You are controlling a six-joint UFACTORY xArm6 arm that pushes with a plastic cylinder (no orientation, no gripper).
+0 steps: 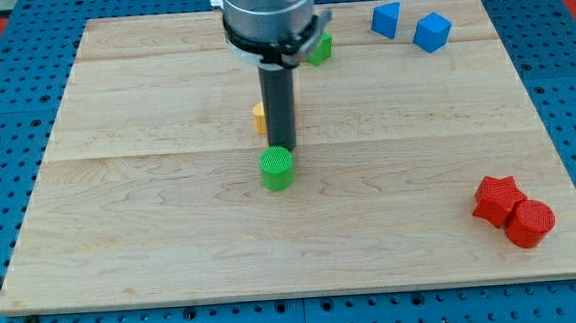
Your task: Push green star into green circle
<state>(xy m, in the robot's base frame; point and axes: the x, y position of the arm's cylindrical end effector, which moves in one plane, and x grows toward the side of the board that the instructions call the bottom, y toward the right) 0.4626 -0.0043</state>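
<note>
A: What is hard to make out here?

B: The green star (320, 48) near the top centre of the frame is mostly hidden behind the arm's grey housing (269, 17), so only a green corner shows and its shape cannot be confirmed. A yellow block (259, 117) is also half covered by the dark rod (279, 107); its shape is unclear.

A: And the arm?

B: It comes down from the top edge, cut off by the frame, with the rod upright. My tip (281, 148) sits just behind the green circle (276, 168), at the centre of the tabletop (151, 220), seemingly touching its top edge.

A: Is the tool holding anything?

B: There is no grasping tool, just the bare rod, holding nothing.

A: And the star?

B: Well apart from the circle, above it.
</note>
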